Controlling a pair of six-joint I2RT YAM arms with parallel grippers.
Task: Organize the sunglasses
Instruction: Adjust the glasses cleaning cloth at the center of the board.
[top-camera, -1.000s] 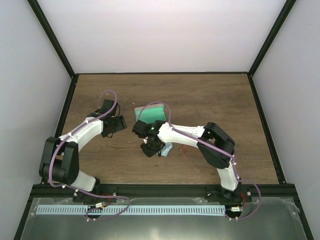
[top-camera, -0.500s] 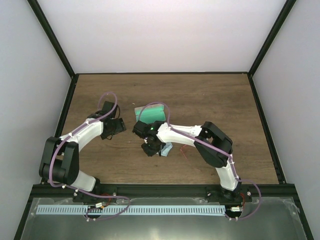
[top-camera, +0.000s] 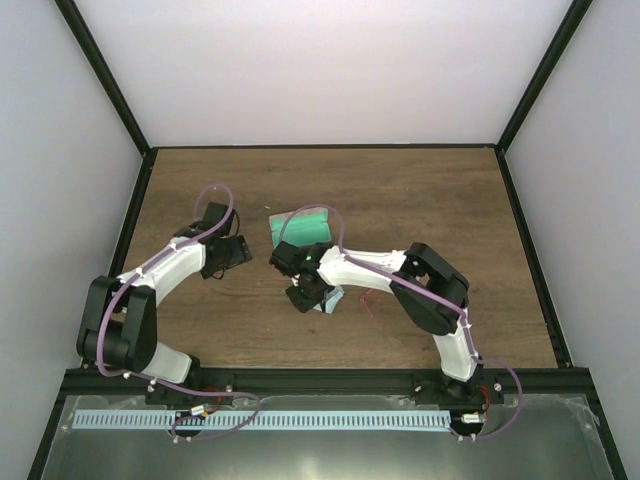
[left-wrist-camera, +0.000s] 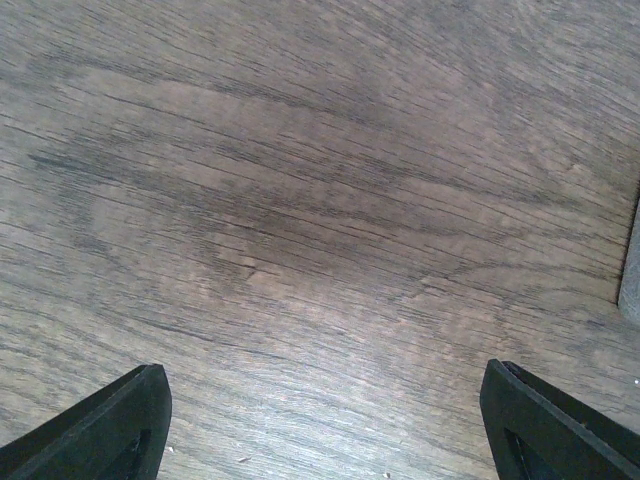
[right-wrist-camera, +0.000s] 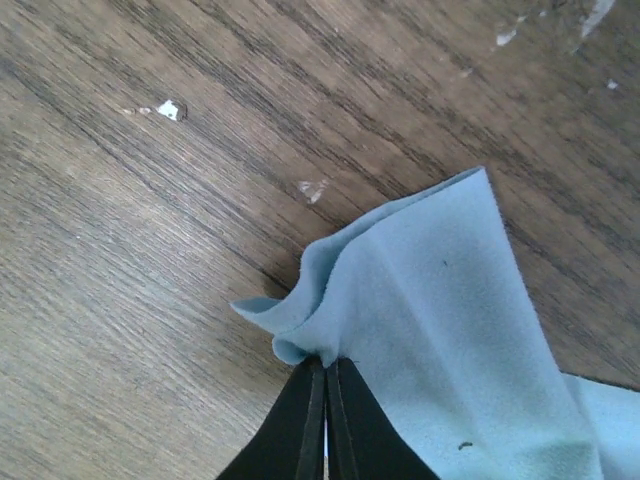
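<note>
Our right tool (right-wrist-camera: 323, 366) has just clenched on a corner of the soft light-blue cloth (right-wrist-camera: 440, 310). Our left tool (left-wrist-camera: 322, 390) hangs released. We judge the thin red-framed sunglasses (top-camera: 368, 304) come next.

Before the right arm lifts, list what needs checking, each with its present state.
1. Right fingers shut on the light-blue cloth: ok, they pinch a fold at its edge.
2. Cloth off the table: not ok, the rest of it lies on the wood.
3. Left fingers open and holding nothing: ok, only bare wood shows below them.
4. Sunglasses apart from the cloth: ok, bare wood shows between them in the top view.
5. Case open with its green lining showing: ok.
</note>
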